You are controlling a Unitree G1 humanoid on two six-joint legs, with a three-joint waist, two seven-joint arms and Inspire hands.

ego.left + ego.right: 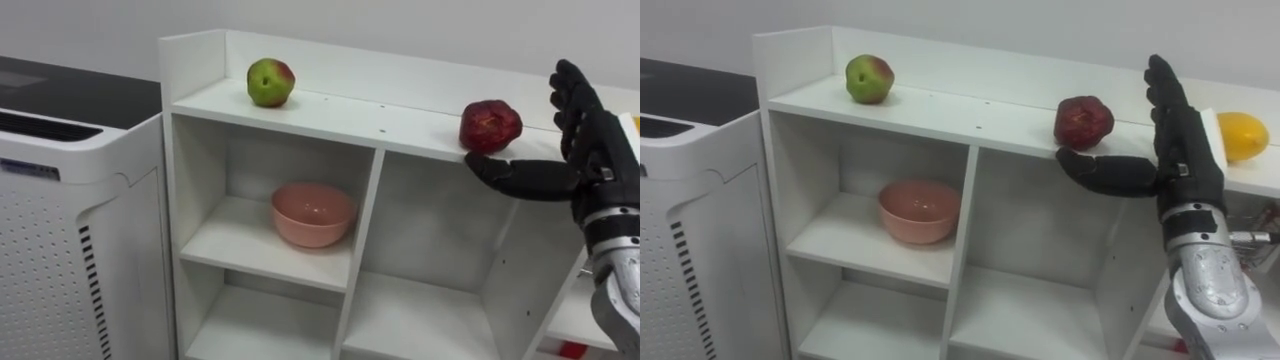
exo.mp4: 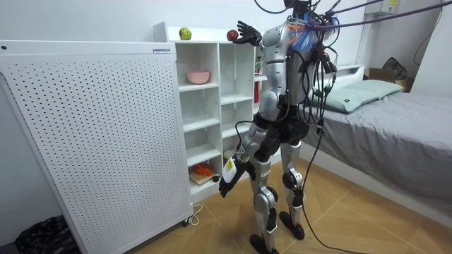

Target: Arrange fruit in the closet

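right hand (image 1: 1185, 160) spread, fingers straight up, thumb stuck out just under dark red round apple (image 1: 1084, 122) resting atop white wooden closet (image 1: 940, 105) beside the palm, looks like the grasp step; next move needs fingers curling round it without nudging it.

No writing can be read anywhere: the dark strip label (image 1: 30, 170) on the white appliance (image 1: 70, 270) beside the closet (image 1: 340, 108) seems to carry print, but it is too small to make out.
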